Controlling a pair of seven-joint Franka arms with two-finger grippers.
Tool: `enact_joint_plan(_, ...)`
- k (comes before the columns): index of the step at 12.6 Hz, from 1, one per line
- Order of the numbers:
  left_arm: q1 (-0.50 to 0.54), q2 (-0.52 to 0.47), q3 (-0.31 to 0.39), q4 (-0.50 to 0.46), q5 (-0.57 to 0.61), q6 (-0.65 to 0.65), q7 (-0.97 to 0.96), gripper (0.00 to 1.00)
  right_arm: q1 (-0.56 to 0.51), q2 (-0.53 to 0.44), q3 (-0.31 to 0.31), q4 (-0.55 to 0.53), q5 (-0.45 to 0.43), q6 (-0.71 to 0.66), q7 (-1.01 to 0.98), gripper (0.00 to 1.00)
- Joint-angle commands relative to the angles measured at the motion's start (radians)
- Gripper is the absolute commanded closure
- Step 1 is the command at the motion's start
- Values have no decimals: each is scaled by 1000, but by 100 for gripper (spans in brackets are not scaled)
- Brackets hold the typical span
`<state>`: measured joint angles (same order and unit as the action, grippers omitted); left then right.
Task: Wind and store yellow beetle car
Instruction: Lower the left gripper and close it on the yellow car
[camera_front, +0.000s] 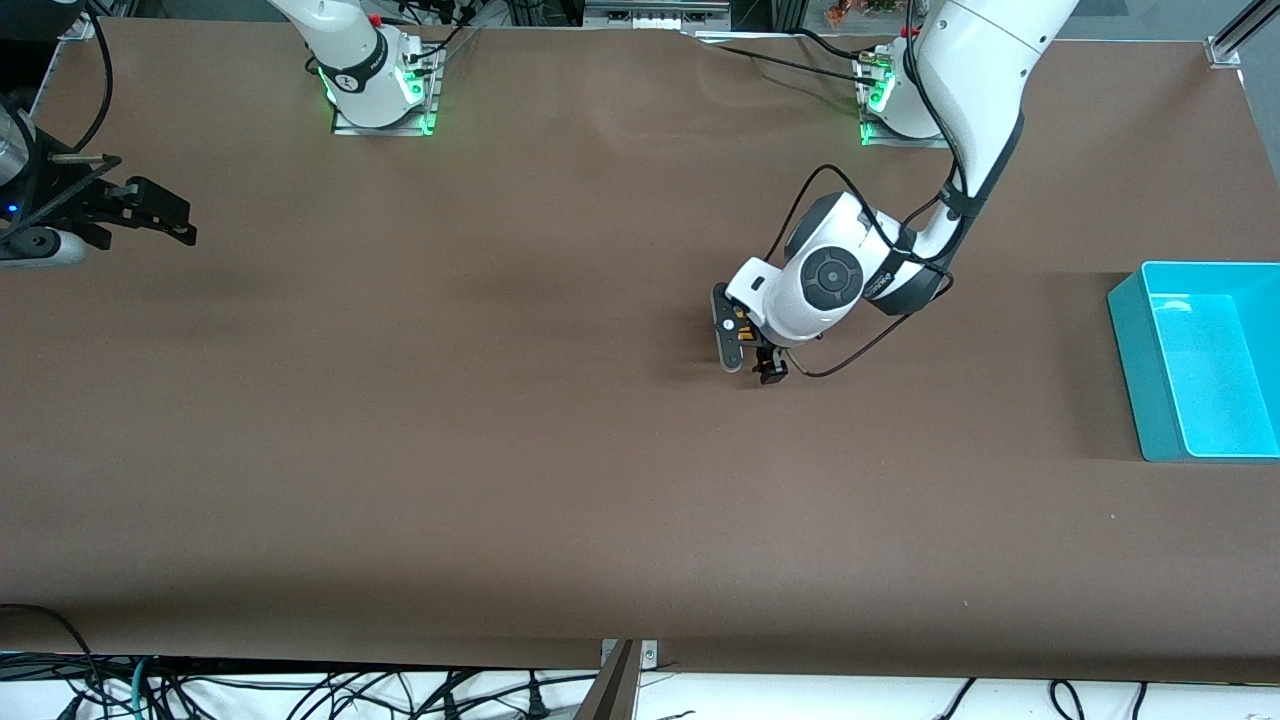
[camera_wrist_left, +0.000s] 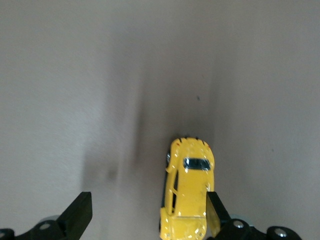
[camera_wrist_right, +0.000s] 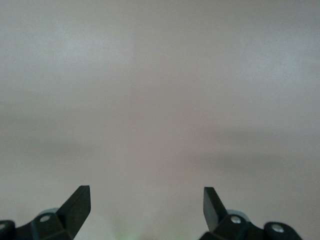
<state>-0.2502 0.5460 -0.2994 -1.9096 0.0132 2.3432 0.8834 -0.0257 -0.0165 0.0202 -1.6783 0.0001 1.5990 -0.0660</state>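
Left gripper (camera_wrist_left: 148, 212) low over car (camera_wrist_left: 187, 192), fingers spread; car off-centre, nearer one finger (camera_wrist_left: 216, 212), long axis along them. Right gripper (camera_wrist_right: 147, 207) open, waiting.

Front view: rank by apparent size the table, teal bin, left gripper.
1. Table, by far the largest.
2. Teal bin, cut off at the view's edge, so it shows only in part.
3. Left gripper, smallest; it is raised nearer the camera, yet looks smaller than the bin.

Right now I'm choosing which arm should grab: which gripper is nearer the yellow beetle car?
Left. The left gripper hangs open right over the yellow beetle car; the right gripper waits open at the right arm's table end.
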Motion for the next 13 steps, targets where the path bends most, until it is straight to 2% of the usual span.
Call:
enact_joint_plan(1, -11, -49, -4, -74, 44, 18, -63, 0, -10, -10, -2, -6, 17, 10, 35, 0)
enact_joint_plan(4, -12, -52, -39, -126, 97, 73, -151, 0, -8, -7, 0, -4, 17, 29, 77, 0)
enact_joint_plan(9, -12, -64, -53, -195, 180, 140, -236, 0, -8, -6, -2, -4, 17, 21, 77, 0)
enact_joint_plan(10, -12, -64, -55, -195, 195, 140, -242, 8, -8, -6, -2, -4, 17, 21, 77, 0)
enact_joint_plan(11, -12, -64, -55, -195, 197, 140, -244, 45, -8, -6, -2, -4, 17, 21, 77, 0)
enact_joint_plan(12, -12, -66, -55, -194, 197, 140, -248, 67, -8, -6, -2, -4, 17, 21, 77, 0)
enact_joint_plan(13, -12, -66, -55, -194, 197, 140, -251, 77, -8, -6, -2, -4, 17, 21, 77, 0)
